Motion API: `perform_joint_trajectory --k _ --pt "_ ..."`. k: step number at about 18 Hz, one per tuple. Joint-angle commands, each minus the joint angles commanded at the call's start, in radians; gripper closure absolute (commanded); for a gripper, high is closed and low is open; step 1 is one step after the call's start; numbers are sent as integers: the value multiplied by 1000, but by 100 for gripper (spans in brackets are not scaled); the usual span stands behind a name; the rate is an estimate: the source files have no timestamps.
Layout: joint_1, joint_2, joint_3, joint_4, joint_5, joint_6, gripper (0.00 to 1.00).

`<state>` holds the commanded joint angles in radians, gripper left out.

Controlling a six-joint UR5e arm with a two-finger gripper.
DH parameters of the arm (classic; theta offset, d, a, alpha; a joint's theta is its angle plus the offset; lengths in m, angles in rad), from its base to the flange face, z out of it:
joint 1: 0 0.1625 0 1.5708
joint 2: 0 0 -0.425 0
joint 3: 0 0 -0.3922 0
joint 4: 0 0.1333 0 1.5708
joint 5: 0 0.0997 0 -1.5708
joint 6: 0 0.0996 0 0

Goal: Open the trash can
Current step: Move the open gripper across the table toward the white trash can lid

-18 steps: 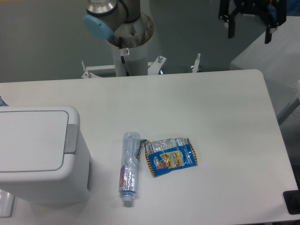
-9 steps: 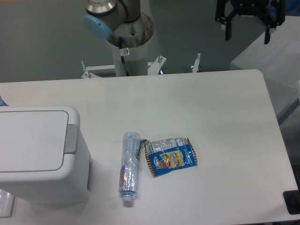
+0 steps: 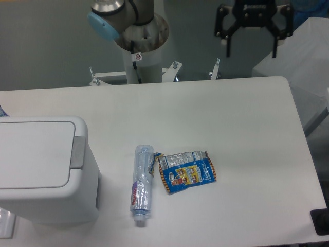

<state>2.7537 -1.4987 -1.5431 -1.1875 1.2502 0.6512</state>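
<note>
Trash can (image 3: pixel 43 170) sits far off to the hand's lower left, at the near left corner of the tabletop (image 3: pixel 247 118), lid flat and shut, grey hinge tab (image 3: pixel 78 152) facing the middle. And the hand (image 3: pixel 252 43) is on the move: over the last second it has slid leftward along the far edge, from up by the top right corner to a spot above the back rim, fingers spread wide and holding nothing. That reads as the opening of the approach, travel leftward and no contact made. Well below the hand, the crushed bottle (image 3: pixel 141 184) and the blue snack wrapper (image 3: pixel 186 172) lie just beside each other exactly as they did, and the bin has not budged either.
</note>
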Motion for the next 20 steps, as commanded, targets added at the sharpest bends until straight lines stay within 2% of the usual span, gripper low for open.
perform_joint_trajectory --k 2,5,10,14,20 --pt "-35 0 -20 58 2 -129 0" --pt "-101 -8 -46 133 3 -221 0" --pt "-184 -37 -51 147 6 -372 0" --pt "-252 -66 -52 157 3 -404 0" --pt "-364 -149 -48 212 0 -492 0"
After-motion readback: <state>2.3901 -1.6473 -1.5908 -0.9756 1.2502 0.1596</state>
